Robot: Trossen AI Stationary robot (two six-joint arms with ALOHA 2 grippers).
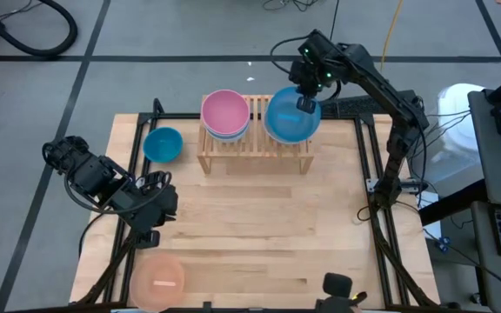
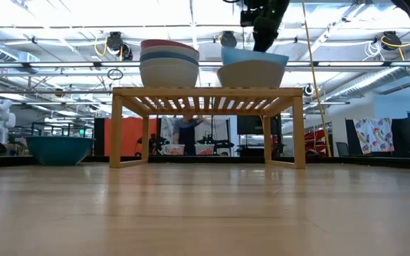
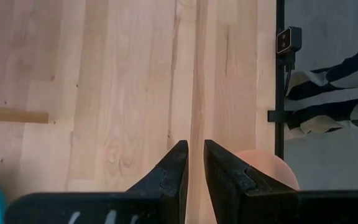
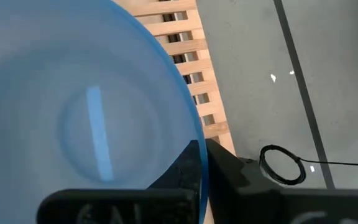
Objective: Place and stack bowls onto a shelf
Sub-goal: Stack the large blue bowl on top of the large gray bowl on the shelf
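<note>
The light-wood slatted shelf [image 1: 255, 149] [image 2: 208, 96] stands at the table's far side. On its left half rests a stack of bowls with a pink one on top [image 1: 225, 111] [image 2: 168, 62]. Over its right half a light blue bowl [image 1: 290, 120] [image 4: 86, 118] sits tilted in a white bowl [image 2: 251, 74], with my right gripper [image 1: 305, 103] [image 4: 202, 148] shut on its rim. My left gripper [image 1: 149, 231] [image 3: 193, 148] hangs over the near left of the table, its fingers a narrow gap apart with nothing between them. My right gripper pinches the blue bowl's rim [image 4: 199, 138] at its far side, one finger inside the bowl and one outside. The fingers come slanting down from the far side. The bowl is tilted, its bottom down inside the white bowl [image 2: 251, 74] on the shelf.
A teal bowl [image 1: 163, 143] [image 2: 59, 149] stands on the table left of the shelf. A peach bowl [image 1: 157, 280] [image 3: 267, 168] lies near the front left corner, close to my left gripper. The table's middle and right are bare wood [image 1: 268, 226].
</note>
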